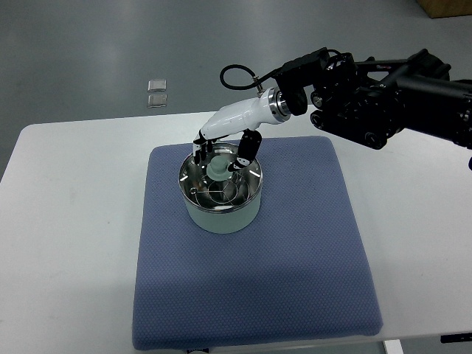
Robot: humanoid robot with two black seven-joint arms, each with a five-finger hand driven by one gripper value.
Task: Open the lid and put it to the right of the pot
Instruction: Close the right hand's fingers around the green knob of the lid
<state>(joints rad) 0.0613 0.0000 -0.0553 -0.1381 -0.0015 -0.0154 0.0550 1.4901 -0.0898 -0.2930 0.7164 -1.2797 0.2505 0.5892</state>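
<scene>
A pale green pot [221,214] stands on a blue mat [251,280] near its far left part. Its glass lid [221,188] with a metal rim lies on top, with a pale green knob [218,169] in the middle. My right hand [221,151] reaches in from the right on a black arm with a white wrist. Its dark fingers [248,147] hang down on both sides of the knob, close around it. The lid sits flat on the pot. The left arm is not in view.
The mat lies on a white table [66,221]. To the right of the pot the mat is bare. Two small clear squares [156,92] lie on the grey floor beyond the table. A cardboard box corner [446,7] shows at the top right.
</scene>
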